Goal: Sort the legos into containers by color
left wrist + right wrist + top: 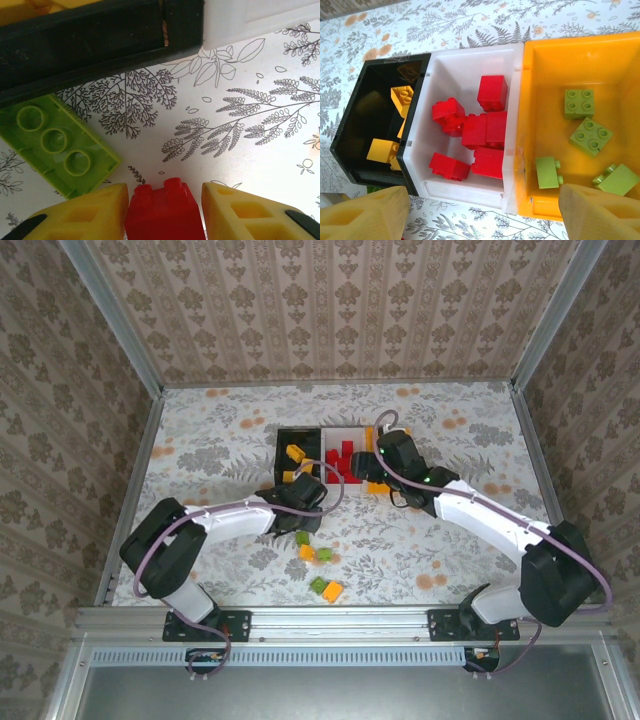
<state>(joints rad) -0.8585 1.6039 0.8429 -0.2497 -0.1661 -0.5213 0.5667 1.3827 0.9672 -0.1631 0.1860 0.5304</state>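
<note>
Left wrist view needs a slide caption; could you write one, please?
Left gripper grips a red lego, green lego alongside, black bin beyond.

Top external high behind arm bases (215, 623), facing down over whole desk (200, 450); left wrist skims desk close-up; right wrist looks down into bins (462, 75), shared with top
</note>
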